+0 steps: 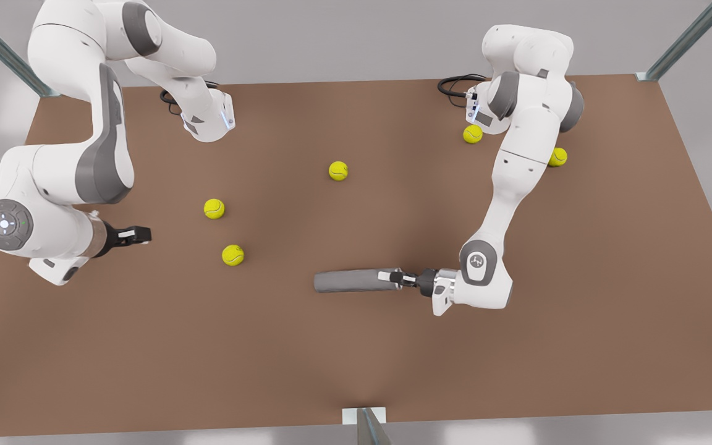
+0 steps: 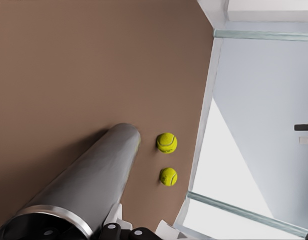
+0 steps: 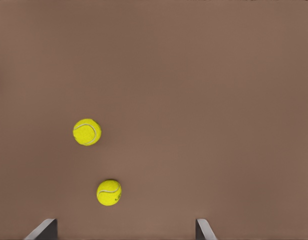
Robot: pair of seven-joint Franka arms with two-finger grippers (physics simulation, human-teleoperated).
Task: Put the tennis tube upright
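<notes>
My left gripper (image 1: 391,277) is at the rimmed end of the tennis tube (image 1: 347,281) and pinches it there; in my left wrist view the light rim of the tennis tube (image 2: 83,190) is right at my fingers (image 2: 109,231). The tube lies flat on the brown surface (image 1: 356,358), a little below the middle in the front view, with its long axis running from 9 o'clock to 3 o'clock — the closed end points to 9 o'clock, toward my other arm. It is not upright.

My right gripper (image 1: 146,234) hangs over the surface at the 9 o'clock side of the front view, well apart from the tube, and it waits. Its two fingers (image 3: 43,230) are spread and hold nothing.

Two tennis balls (image 1: 214,208) lie between my right gripper and the tube, one at 12 o'clock from the other (image 1: 232,254). A third ball (image 1: 338,170) lies near the middle of the surface — at 12 o'clock from the tube. Two more balls (image 1: 472,133) are beside the base of my left arm, one partly hidden (image 1: 558,157).
</notes>
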